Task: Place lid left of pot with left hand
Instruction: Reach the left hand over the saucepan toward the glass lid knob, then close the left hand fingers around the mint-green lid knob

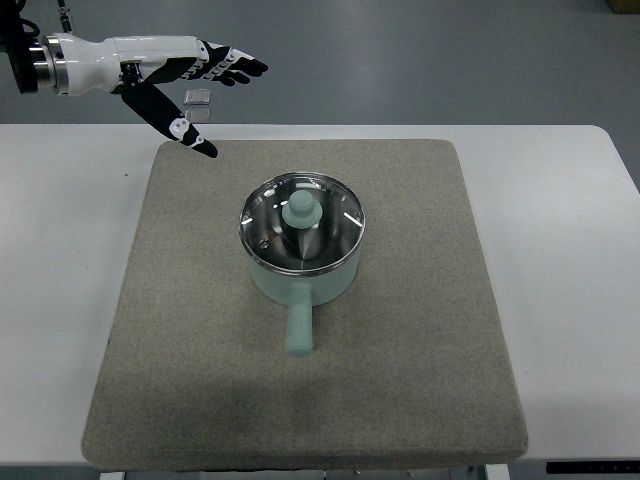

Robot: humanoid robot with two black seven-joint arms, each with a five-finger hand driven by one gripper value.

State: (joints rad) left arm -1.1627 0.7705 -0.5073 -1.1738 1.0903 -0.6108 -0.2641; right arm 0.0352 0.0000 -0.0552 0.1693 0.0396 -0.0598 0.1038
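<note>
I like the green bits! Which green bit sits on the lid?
The round knob sits on the glass lid. The other green bit, the long handle, sticks out from the pot's side.

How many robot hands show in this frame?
1. The left robot hand hovers open at the upper left, beyond the mat, away from the pot and its lid. The right one is out of view.
</note>
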